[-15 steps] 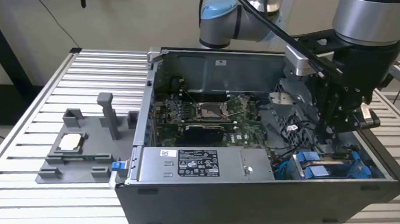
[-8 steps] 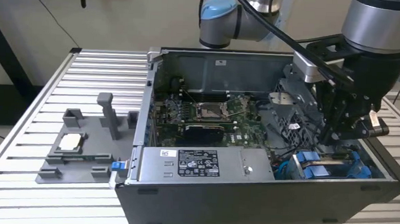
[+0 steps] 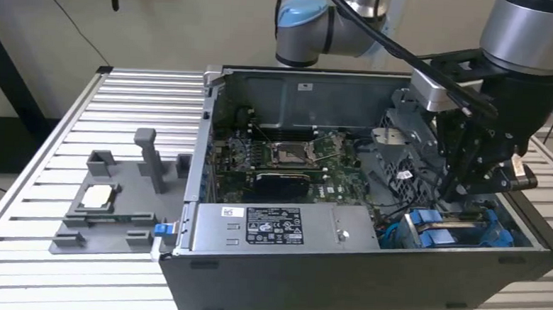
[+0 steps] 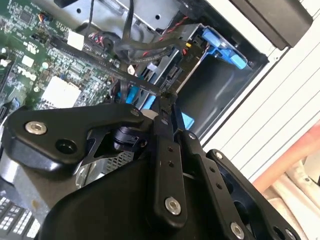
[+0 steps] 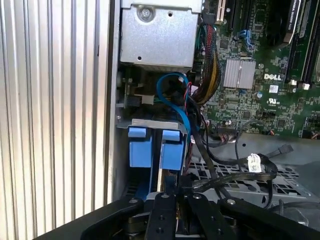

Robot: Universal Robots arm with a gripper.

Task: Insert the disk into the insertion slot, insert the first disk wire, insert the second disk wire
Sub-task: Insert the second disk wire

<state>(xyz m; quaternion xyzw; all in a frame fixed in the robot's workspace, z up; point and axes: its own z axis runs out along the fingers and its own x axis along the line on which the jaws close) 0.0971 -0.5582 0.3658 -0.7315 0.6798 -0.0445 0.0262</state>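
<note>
Black gripper (image 3: 470, 197) down inside open grey computer case (image 3: 345, 286), at dark grey sheet-metal drive cage slot (image 3: 461, 239). Blue-framed disk (image 5: 155, 147) seated there, long axis into bay, blue tabs outward. Finger state: nearly closed.

- The exterior view sits high and a bit back, looking down into the open computer case (image 3: 369, 202) on the slatted table (image 3: 80, 287), arm included.
- The first wrist view looks past the gripper (image 5: 172, 192), close over the blue carrier tabs (image 5: 152, 147) and motherboard (image 5: 260, 65).
- The second wrist view is tighter, tilted across the gripper linkage.
- All three share the drive cage corner.
</note>
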